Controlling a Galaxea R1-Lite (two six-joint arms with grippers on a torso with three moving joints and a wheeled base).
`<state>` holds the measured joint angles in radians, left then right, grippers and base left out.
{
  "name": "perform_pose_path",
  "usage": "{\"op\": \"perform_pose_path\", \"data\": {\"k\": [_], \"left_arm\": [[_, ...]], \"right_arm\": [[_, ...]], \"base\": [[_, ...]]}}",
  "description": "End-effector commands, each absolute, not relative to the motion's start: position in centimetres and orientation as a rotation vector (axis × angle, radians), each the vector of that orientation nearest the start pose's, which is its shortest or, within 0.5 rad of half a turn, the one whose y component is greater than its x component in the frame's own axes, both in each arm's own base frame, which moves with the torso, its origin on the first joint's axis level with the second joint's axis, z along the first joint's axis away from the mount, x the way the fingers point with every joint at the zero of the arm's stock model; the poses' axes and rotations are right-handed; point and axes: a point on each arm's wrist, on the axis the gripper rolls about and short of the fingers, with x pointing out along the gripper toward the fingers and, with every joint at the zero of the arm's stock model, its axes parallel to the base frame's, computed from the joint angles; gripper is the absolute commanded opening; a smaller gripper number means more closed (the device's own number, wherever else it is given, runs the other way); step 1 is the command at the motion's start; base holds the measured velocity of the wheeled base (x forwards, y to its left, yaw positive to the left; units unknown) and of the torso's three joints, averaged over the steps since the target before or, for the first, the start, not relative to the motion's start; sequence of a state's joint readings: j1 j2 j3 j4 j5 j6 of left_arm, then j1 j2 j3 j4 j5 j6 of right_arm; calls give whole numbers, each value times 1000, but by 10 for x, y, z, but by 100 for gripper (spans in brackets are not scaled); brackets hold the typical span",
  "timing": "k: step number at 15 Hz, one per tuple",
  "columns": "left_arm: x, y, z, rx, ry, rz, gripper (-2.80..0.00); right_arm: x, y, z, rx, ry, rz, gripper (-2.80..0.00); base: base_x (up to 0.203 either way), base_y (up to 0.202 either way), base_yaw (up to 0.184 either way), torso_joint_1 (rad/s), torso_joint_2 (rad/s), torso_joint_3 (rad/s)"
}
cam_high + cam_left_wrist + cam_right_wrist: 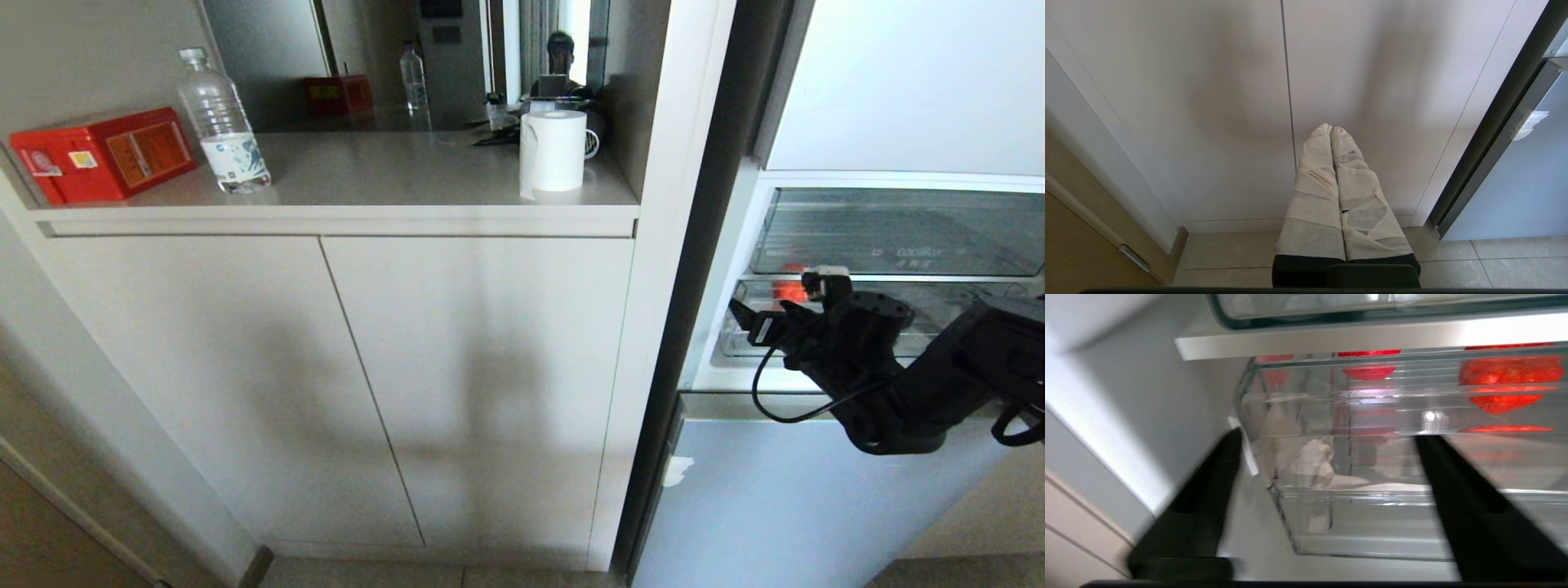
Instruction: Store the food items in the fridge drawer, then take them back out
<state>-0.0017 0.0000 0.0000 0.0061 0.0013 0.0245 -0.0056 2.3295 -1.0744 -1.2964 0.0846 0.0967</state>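
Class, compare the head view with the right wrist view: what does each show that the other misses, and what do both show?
Head view only: the counter with a red tin, water bottle and paper roll, plus the cabinet doors.
Right wrist view only: a crumpled whitish thing inside the drawer.
Both: the right gripper with its fingers spread apart before the clear fridge drawer with something red inside.

fridge drawer [1372, 522]: clear, ribbed, lower bin | food items [1506, 379]: red, inside drawer, blurred through wall
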Motion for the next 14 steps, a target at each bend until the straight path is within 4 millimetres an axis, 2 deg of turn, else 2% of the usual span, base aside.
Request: {"op": "perform_pose_path", "data": {"k": [1,8,11,14], "left_arm": [[-23,0,75,25,8,0,-280],[-23,0,75,25,8,0,-280],[-23,0,75,25,8,0,-280],[-23,0,75,25,8,0,-280]], "right_arm": [[437,7,80,95,-49,97,-280],[443,40,80,97,-67,129,-280],[440,41,80,98,-59,130,-280],[422,40,83,98,-32,133,-280]], "base": [[0,0,0,0,0,0],[0,0,0,0,0,0],[0,0,0,0,0,0],[0,0,0,0,0,0]]}}
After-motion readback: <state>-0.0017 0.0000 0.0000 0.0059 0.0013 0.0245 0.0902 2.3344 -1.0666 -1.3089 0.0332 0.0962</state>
